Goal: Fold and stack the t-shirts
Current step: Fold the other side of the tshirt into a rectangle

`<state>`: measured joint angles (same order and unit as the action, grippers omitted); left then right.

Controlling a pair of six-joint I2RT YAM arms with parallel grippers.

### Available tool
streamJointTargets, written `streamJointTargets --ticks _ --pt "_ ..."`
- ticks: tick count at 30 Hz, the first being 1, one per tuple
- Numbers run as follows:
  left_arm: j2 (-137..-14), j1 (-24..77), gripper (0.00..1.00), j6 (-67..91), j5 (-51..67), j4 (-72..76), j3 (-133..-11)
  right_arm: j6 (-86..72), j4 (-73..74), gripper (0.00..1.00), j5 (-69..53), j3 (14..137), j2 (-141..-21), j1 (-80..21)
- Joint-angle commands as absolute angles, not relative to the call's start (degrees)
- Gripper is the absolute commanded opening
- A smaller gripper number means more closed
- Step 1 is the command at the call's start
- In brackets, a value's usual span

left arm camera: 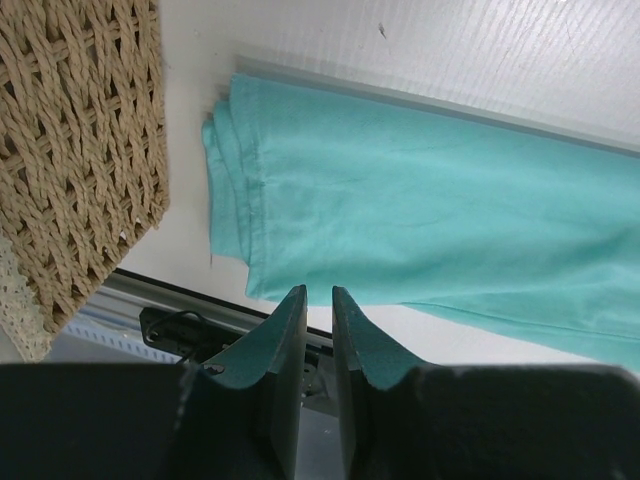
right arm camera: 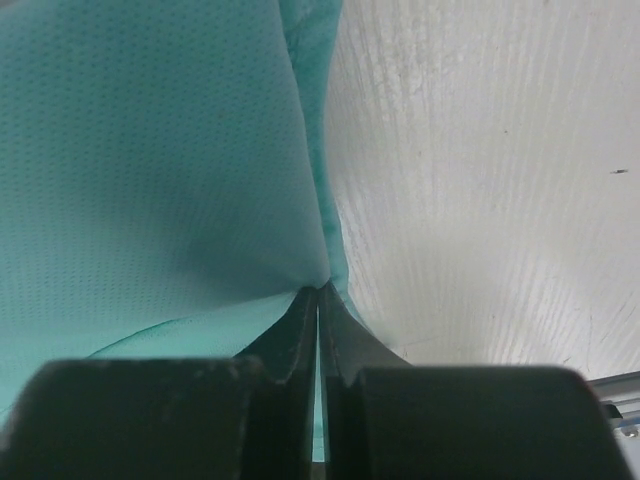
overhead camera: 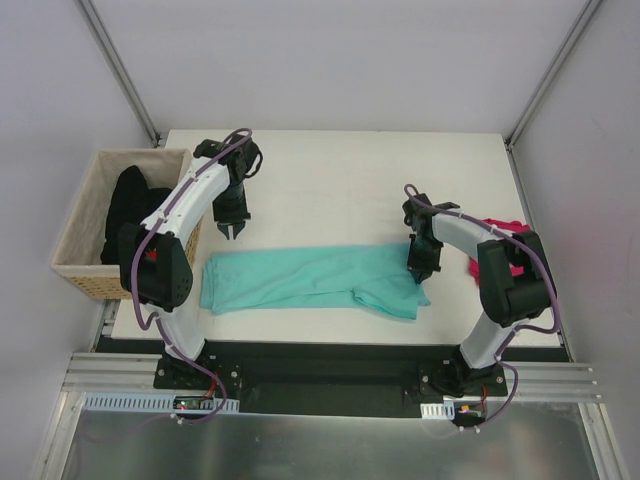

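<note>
The teal t-shirt (overhead camera: 300, 275) lies folded into a long strip across the near half of the table. My right gripper (overhead camera: 420, 268) sits at the strip's right end. In the right wrist view it (right arm camera: 320, 287) is shut on the edge of the teal cloth (right arm camera: 150, 150), which bunches into the fingertips. My left gripper (overhead camera: 232, 230) hangs above bare table just beyond the strip's left part. Its jaws (left arm camera: 319, 290) stand a narrow gap apart with nothing between them, just beyond the far edge of the teal t-shirt (left arm camera: 430, 200). The pink t-shirt (overhead camera: 503, 228) lies crumpled at the right, mostly hidden behind my right arm.
A woven basket (overhead camera: 80, 240) stands off the table's left edge with dark cloth (overhead camera: 130, 205) in it. Its wall (left arm camera: 80, 150) fills the left of the left wrist view. White walls enclose the table on three sides.
</note>
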<state>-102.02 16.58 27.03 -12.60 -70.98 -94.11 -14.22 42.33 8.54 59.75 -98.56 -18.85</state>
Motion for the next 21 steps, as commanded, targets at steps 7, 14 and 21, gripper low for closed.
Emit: streamJointTargets --ticks 7,14,21 --pt "-103.4 17.9 0.16 29.4 -13.7 -74.5 -98.0 -13.4 43.5 0.01 9.5 63.4 -98.3 -17.6" --pt "-105.0 18.4 0.16 30.1 -13.1 -73.8 -99.8 -13.1 47.4 0.01 11.2 67.1 -95.5 -17.7" --pt "-105.5 18.5 0.16 29.7 -12.8 -72.3 -99.7 -13.5 49.7 0.01 11.0 69.1 -92.8 -17.7"
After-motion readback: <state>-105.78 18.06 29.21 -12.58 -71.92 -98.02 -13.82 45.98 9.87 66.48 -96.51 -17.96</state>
